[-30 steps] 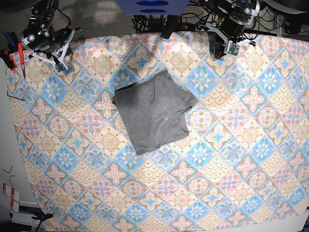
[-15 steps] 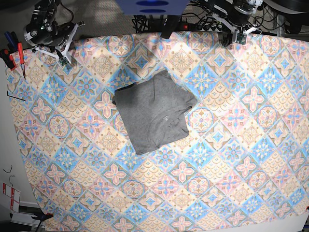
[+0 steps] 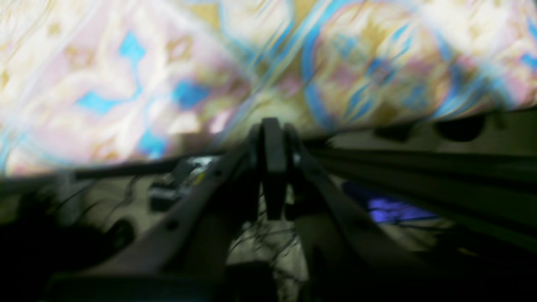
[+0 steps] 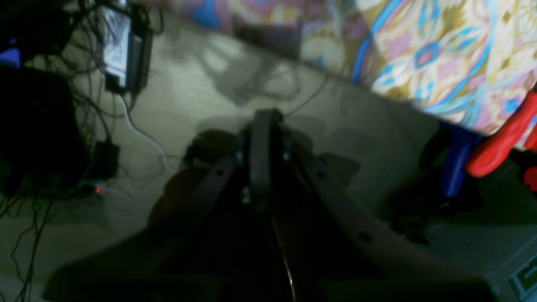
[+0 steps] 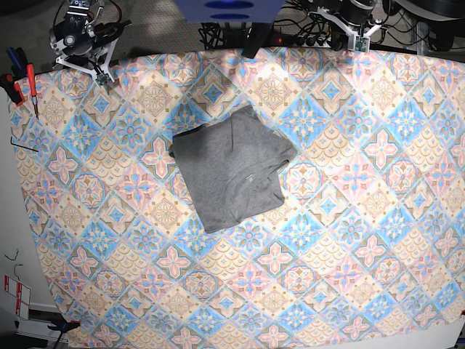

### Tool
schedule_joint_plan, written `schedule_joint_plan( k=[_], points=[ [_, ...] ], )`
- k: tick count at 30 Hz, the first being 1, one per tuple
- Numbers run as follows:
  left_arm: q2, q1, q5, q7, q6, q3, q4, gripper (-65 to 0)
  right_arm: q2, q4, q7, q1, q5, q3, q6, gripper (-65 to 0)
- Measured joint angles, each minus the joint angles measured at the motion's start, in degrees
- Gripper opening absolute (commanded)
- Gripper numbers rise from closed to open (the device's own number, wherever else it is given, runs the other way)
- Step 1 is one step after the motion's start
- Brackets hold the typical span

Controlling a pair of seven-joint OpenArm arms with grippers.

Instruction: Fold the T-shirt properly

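**Folded shirt at table centre, both arms at the far edge**

Lying a little above and left of the table's centre in the base view, the T-shirt (image 5: pixel 231 169) forms a compact grey block, roughly rectangular and turned at a slant to the table edges. One layer overlaps another along a crease running down its middle, and a rounded lobe of cloth juts out at its right corner. It rests flat on the tablecloth (image 5: pixel 349 218), a bright pattern of blue, pink and tan diamonds covering the whole surface. Nothing touches the garment.

Both arms sit well apart from it, at the far edge of the table. The left gripper (image 3: pixel 272 126) hangs over the cloth's rim, its jaws pressed together with nothing between them; the wrist picture is heavily blurred. The right gripper (image 4: pixel 264 115) is likewise closed and empty, poised above bare floor just beyond the cloth's edge, with cables (image 4: pixel 138 126) trailing nearby. Red- and blue-handled tools (image 5: pixel 22 76) lie beside the table's left corner, near the right arm.
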State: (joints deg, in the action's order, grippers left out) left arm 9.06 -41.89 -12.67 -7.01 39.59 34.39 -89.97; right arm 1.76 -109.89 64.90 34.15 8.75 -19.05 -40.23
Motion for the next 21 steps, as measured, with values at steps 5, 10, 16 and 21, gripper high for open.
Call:
schedule_joint_plan(
  k=[5, 10, 16, 21],
  points=[
    [-0.02, -1.49, -0.22, 0.39, 0.24, 0.04, 0.02, -65.0, -0.02, 0.00, 0.20, 0.81, 0.02, -0.04, 0.00, -63.4],
    [-0.02, -2.38, -0.48, 0.46, 0.20, -0.09, 0.92, -65.0, -0.26, 0.04, 0.24, 2.38, 0.07, -0.13, 0.00, -63.4],
    [0.00, -2.89, -0.66, -0.02, 0.26, -0.28, 5.25, -65.0, -1.44, 0.07, 0.42, 4.81, 0.22, -0.37, 0.15, -63.4],
    [0.02, -2.71, -0.44, 0.20, 0.28, -0.42, 7.13, -65.0, -1.29, 0.17, -0.26, 5.90, 0.20, -0.57, 0.17, -63.4]
  ],
)
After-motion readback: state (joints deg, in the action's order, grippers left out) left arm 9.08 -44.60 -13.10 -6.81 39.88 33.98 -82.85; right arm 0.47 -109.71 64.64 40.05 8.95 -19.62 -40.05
